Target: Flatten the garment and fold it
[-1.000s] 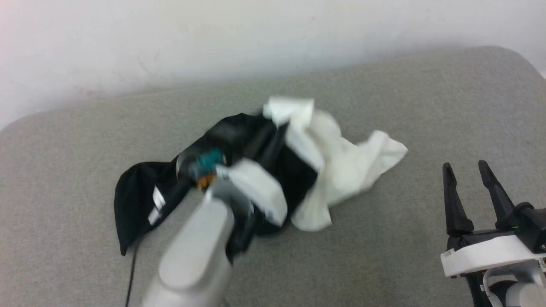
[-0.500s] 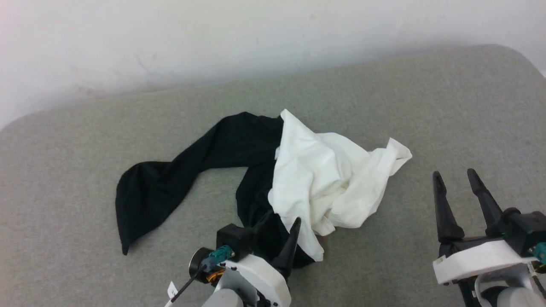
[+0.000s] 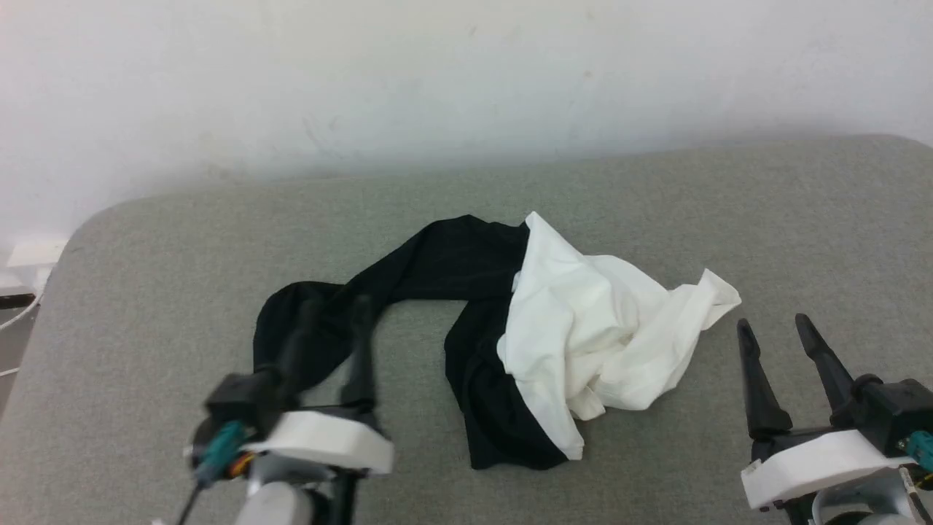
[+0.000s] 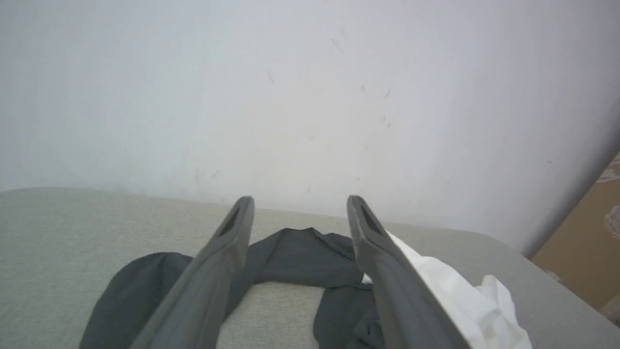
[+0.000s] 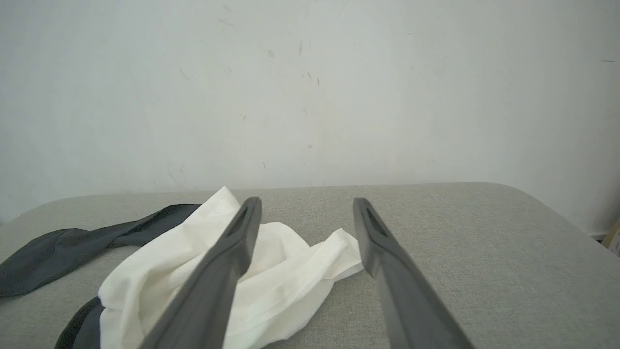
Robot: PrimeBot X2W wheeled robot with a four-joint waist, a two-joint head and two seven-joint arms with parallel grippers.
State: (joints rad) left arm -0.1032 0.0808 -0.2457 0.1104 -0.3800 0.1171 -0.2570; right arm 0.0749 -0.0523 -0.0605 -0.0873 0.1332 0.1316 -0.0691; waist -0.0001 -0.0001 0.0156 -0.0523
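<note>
In the head view, the garment (image 3: 598, 328) lies crumpled near the middle of the grey tabletop (image 3: 146, 292). Its white body is bunched toward the right. One black sleeve trails out to the left in a long curve, and another black fold runs down toward the near edge. The left claw (image 3: 335, 302) is blurred at the lower left, its two dark fingers spread and overlapping the end of the trailing sleeve. Whether they touch the cloth cannot be told. The right claw (image 3: 773, 322) sits at the lower right, parted and empty, just beside the white corner of the garment but apart from it. In the left wrist view, the left claw (image 4: 300, 199) stands wide open with nothing between its fingers. The black sleeve of the garment (image 4: 300, 252) lies beyond it and white cloth lies to its right, with a pale wall (image 4: 290, 97) behind. In the right wrist view, the right claw (image 5: 307, 200) is likewise wide open and holds nothing. The white bundle of the garment (image 5: 290, 271) lies ahead and to the left on the tabletop (image 5: 484, 242).
</note>
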